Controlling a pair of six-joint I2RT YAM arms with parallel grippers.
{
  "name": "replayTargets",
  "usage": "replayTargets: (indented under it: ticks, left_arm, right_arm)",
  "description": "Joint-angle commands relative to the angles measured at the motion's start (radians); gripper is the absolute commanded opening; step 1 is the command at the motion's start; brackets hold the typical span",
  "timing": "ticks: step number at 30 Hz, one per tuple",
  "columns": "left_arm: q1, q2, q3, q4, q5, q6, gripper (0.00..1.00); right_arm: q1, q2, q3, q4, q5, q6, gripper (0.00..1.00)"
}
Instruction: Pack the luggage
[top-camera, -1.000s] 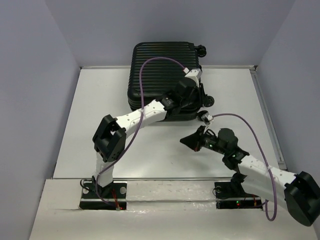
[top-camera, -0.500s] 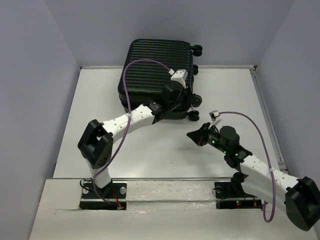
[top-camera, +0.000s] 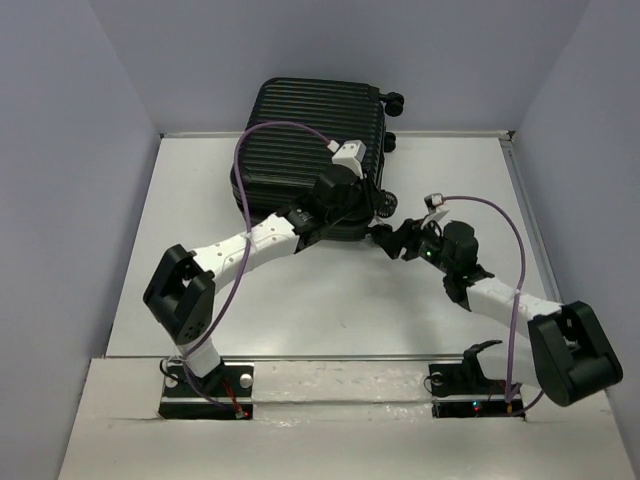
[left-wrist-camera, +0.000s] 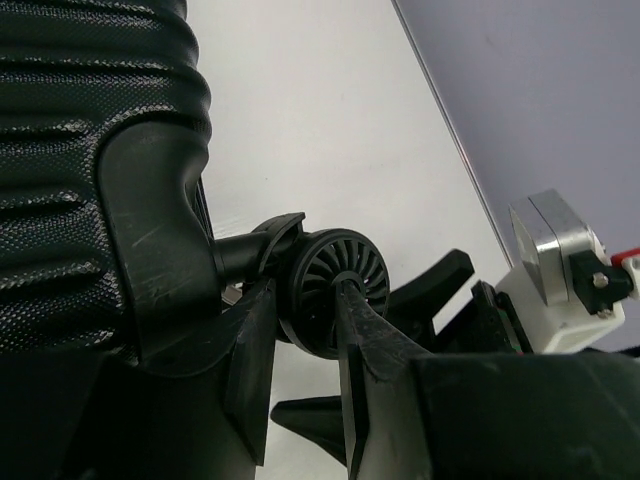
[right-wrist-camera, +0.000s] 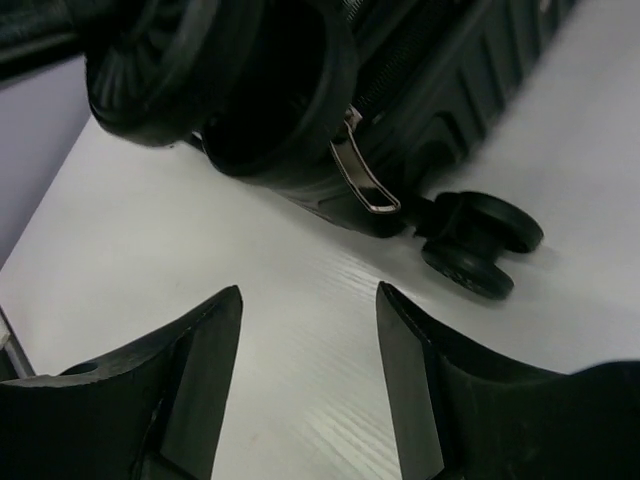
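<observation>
The luggage (top-camera: 305, 140) is a black ribbed suitcase lying closed at the back of the white table, part of it over the far edge. My left gripper (top-camera: 368, 212) is at its near right corner. In the left wrist view that gripper (left-wrist-camera: 305, 290) is shut on a spoked caster wheel (left-wrist-camera: 330, 275) beside the ribbed shell (left-wrist-camera: 90, 150). My right gripper (top-camera: 388, 242) is open just in front of that corner, with only bare table between its fingers. In the right wrist view this gripper (right-wrist-camera: 310, 295) faces the shell, a metal zipper pull (right-wrist-camera: 362, 182) and a double caster wheel (right-wrist-camera: 480, 250).
The white table (top-camera: 300, 300) has a raised rim (top-camera: 530, 230) along its right side. Grey walls stand close on the left, the right and behind. Purple cables loop above both arms. The right arm's wrist camera (left-wrist-camera: 560, 270) shows close by in the left wrist view.
The luggage has slid left and turned a little with my left gripper on its wheel. My right gripper has moved up to the suitcase corner and has opened.
</observation>
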Motion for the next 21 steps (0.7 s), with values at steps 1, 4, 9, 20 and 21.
replayTargets:
  ticks: [1, 4, 9, 20, 21]
  left_arm:
    - [0.007, -0.108, -0.041, 0.134, -0.01, 0.01, 0.06]
    - [0.008, -0.132, -0.084, 0.154, -0.01, 0.001, 0.06]
    - [0.008, -0.148, -0.11, 0.161, -0.017, -0.002, 0.06]
    - [0.008, -0.152, -0.115, 0.169, -0.011, -0.012, 0.06]
    - [0.008, -0.155, -0.118, 0.169, -0.011, -0.012, 0.06]
  right_arm:
    - [-0.064, 0.097, 0.079, 0.218, -0.127, -0.03, 0.63]
    - [-0.103, 0.175, 0.128, 0.279, -0.236, -0.032, 0.62]
    - [-0.115, 0.274, 0.203, 0.275, -0.375, -0.055, 0.61]
    - [-0.125, 0.444, 0.281, 0.405, -0.494, 0.035, 0.55]
    - [-0.125, 0.455, 0.286, 0.414, -0.492, 0.045, 0.54]
